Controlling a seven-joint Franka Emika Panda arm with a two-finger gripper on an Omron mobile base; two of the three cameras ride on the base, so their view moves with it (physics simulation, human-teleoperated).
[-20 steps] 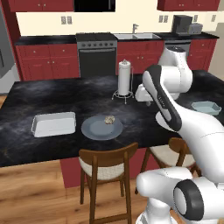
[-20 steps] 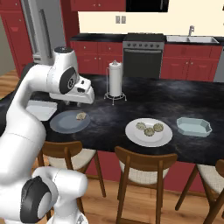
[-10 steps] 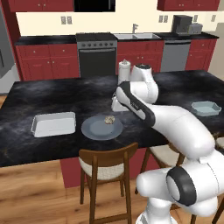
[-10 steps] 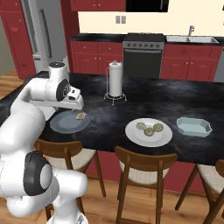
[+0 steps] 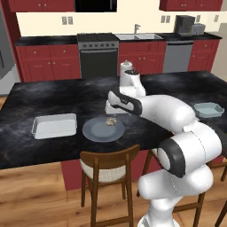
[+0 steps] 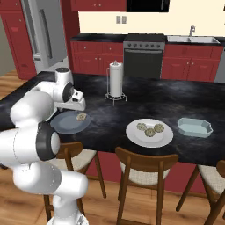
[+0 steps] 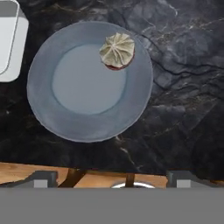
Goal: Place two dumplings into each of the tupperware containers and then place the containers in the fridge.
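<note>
While the arm bends low over the bench (image 5: 53, 95) in the left base view, the hand (image 5: 111, 108) hangs above the grey plate (image 5: 103, 130), and the single dumpling (image 5: 111, 121) on that plate lies ahead of it, toward the plate's far right edge. The white tub (image 5: 54, 125) rests just beside the plate on its left, with its long axis running left to right, and the blue-green tub (image 5: 208, 109) stands well apart at the right end of the bench. So two tubs are counted, both seeming empty.

From the right base view, the hand (image 6: 75, 103) is above the far side of the same grey plate (image 6: 66, 124), with the one dumpling (image 6: 81, 116) near its far right edge. A white plate (image 6: 149, 133) further right carries three dumplings (image 6: 150, 129), so four are counted in all. The blue-green tub (image 6: 194, 127) sits just beside that plate, and the fridge (image 6: 41, 33) stands far behind on the left.

Looking along the hand, the dumpling (image 7: 117, 51) is ahead and slightly right of centre on the grey plate (image 7: 78, 118), so the hand probably must go forward and down. A corner of the white tub (image 7: 11, 41) is near the plate. Both finger tips (image 7: 41, 179) stand wide apart and hold nothing.
</note>
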